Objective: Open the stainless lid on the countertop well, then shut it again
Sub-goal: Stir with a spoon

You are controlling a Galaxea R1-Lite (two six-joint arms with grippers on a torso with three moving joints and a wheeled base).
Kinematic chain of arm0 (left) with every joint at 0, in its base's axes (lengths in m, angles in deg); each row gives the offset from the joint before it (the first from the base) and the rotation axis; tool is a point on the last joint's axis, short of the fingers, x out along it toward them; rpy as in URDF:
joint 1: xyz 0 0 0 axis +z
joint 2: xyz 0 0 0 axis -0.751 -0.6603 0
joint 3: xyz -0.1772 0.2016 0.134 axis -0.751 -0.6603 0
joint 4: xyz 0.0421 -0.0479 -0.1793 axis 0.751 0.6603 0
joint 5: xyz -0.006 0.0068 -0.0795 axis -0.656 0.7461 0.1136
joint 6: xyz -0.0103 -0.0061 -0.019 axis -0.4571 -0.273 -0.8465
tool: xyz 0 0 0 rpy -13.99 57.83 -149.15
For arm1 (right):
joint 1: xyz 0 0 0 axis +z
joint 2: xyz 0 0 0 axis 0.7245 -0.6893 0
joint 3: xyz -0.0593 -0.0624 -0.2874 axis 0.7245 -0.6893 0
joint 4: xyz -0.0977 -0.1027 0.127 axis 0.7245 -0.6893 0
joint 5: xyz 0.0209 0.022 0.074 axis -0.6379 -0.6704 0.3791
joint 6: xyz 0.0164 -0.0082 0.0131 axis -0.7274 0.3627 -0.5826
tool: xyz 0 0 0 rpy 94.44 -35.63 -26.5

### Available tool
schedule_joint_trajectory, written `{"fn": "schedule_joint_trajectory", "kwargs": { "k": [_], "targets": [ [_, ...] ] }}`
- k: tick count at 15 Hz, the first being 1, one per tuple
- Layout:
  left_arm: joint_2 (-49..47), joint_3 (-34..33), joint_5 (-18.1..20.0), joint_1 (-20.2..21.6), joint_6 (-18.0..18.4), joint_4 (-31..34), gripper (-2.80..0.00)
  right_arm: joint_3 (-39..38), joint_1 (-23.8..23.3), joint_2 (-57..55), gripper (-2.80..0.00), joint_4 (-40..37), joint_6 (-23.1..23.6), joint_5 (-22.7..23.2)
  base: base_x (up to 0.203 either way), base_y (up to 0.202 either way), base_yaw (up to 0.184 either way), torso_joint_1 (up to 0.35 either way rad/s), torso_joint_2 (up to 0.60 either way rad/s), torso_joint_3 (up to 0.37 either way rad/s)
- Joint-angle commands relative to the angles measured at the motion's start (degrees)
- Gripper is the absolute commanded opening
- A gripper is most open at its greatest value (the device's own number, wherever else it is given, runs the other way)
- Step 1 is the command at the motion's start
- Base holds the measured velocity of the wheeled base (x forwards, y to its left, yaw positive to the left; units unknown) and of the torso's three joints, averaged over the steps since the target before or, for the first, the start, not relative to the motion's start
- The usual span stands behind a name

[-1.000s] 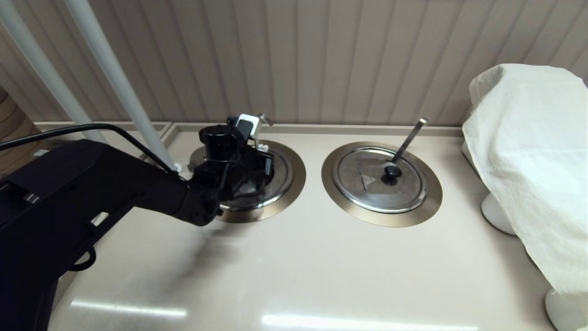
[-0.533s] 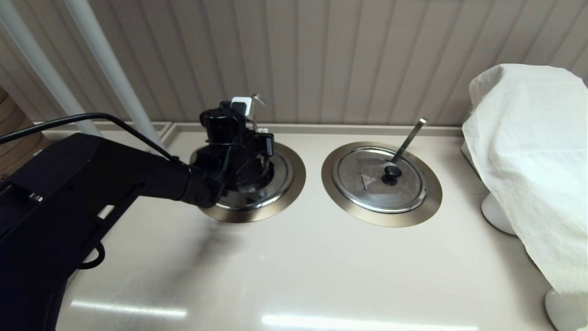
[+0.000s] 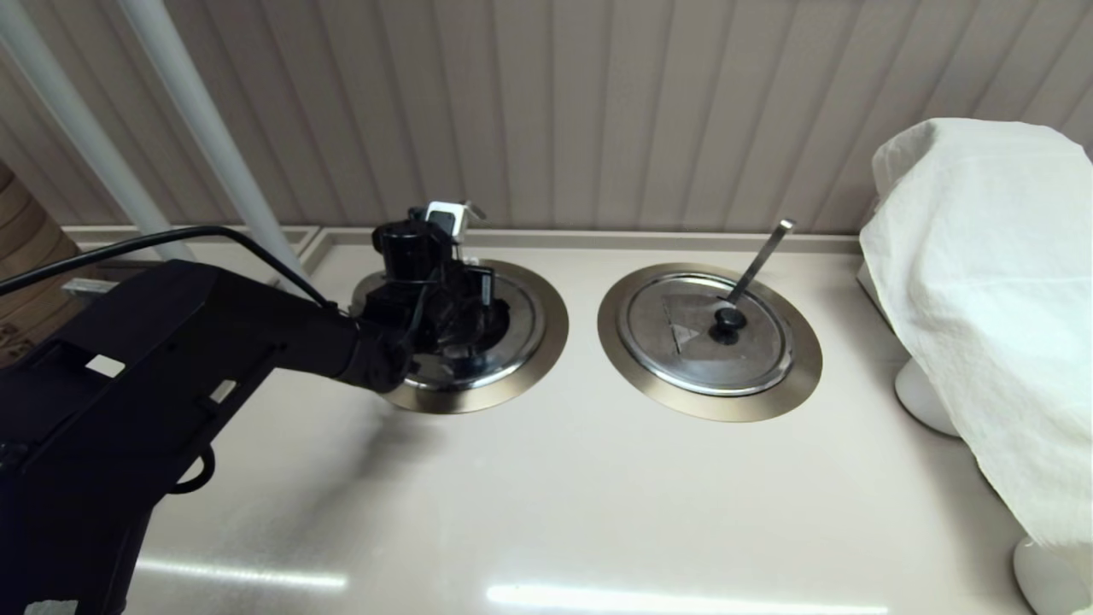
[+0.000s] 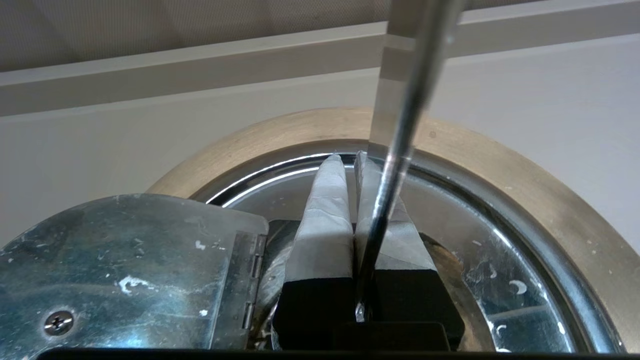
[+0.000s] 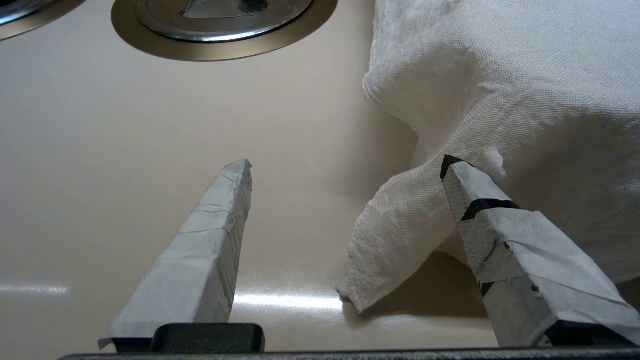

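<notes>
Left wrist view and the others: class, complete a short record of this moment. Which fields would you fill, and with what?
left gripper: shut, low over the stainless lid in the countertop well
ladle handle: slants up past the fingers; whether it is gripped is unclear
right gripper: open, idle beside the white cloth
twin lid: flat in its ring

Two round steel lids [image 3: 512, 329] [image 3: 704, 333] sit in two bronze-grey rings [image 3: 551, 329] [image 3: 807, 359]. Two ladle handles [image 3: 471, 209] [image 3: 760, 256] stand up. One white cloth [image 3: 982, 282] drapes what may be two white stands [image 3: 922, 397] [image 3: 1050, 576].
</notes>
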Motion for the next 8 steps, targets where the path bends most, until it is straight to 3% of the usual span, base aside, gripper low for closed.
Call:
{"fn": "schedule_joint_trajectory", "kwargs": {
  "k": [1, 5, 8],
  "targets": [
    [1.4, -1.4, 0.2, 0.0, 0.3, -0.3, -2.8, 0.0, 0.0, 0.0, 0.0, 0.0, 0.0, 0.0, 0.0, 0.0, 0.0, 0.0, 0.0, 0.0],
    [4.4, -4.1, 5.8, -0.7, -2.4, 1.3, -2.8, 0.0, 0.0, 0.0, 0.0, 0.1, 0.1, 0.0, 0.0, 0.0, 0.0, 0.0, 0.0, 0.0],
    [3.7, -1.2, 6.4, -1.0, -6.9, 2.2, -2.8, 0.0, 0.0, 0.0, 0.0, 0.0, 0.1, 0.0, 0.0, 0.0, 0.0, 0.0, 0.0, 0.0]
  ]
}}
